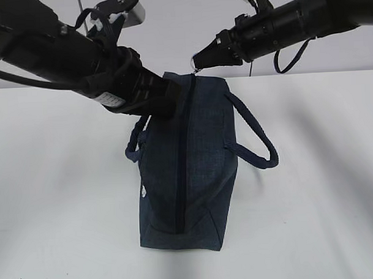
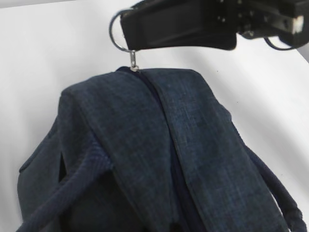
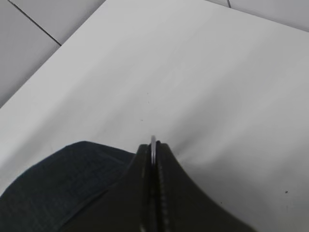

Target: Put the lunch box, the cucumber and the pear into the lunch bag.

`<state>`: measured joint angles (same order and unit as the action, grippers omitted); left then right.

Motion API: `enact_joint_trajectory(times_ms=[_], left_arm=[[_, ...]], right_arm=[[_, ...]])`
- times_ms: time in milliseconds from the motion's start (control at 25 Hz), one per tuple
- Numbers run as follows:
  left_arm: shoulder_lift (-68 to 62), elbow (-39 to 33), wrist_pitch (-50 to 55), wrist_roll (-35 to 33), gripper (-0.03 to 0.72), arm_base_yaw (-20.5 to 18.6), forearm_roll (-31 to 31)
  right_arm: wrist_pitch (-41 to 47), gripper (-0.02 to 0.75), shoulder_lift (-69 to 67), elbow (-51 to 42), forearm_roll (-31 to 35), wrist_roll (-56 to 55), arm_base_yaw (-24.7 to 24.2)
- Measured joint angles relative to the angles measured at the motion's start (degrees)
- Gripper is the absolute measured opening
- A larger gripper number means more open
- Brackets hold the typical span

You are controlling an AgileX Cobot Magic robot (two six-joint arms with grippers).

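A dark navy lunch bag point(image 1: 187, 170) stood on a white tabletop point(image 1: 54, 199), its closed zipper point(image 1: 182, 164) running along the top from the far end toward the camera, so the bag's long axis pointed straight away from the viewer. At the far end, the metal ring pull point(image 2: 116, 34) was pinched between the pressed-together fingers of the right gripper point(image 1: 197, 64), which reached in from the upper right with its arm stretched nearly level and slanting slightly down. The zipper's track lay from those fingers toward the camera, so any pull would likely have to travel that way along the bag. The left gripper point(image 1: 164, 106) came in from the upper left, arm angled down, its tip buried against the bag's far left top edge; its fingers were pressed together, apparently gripping the fabric, though the contact itself was hidden. Loop handles point(image 1: 257, 140) flopped to either side. The lunch box, cucumber and pear were not visible.
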<state>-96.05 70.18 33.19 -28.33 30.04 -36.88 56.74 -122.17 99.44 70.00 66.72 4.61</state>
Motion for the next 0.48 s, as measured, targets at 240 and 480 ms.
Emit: enact_joint_trajectory(times_ms=[240, 480], left_arm=[[0.0, 0.11, 0.48, 0.0, -0.015, -0.17, 0.79], [3.01, 0.05, 0.72, 0.0, -0.015, -0.17, 1.96]], right_arm=[[0.72, 0.006, -0.43, 2.52, 0.42, -0.14, 0.0], [0.6, 0.006, -1.73, 2.93, -0.24, -0.83, -0.81]])
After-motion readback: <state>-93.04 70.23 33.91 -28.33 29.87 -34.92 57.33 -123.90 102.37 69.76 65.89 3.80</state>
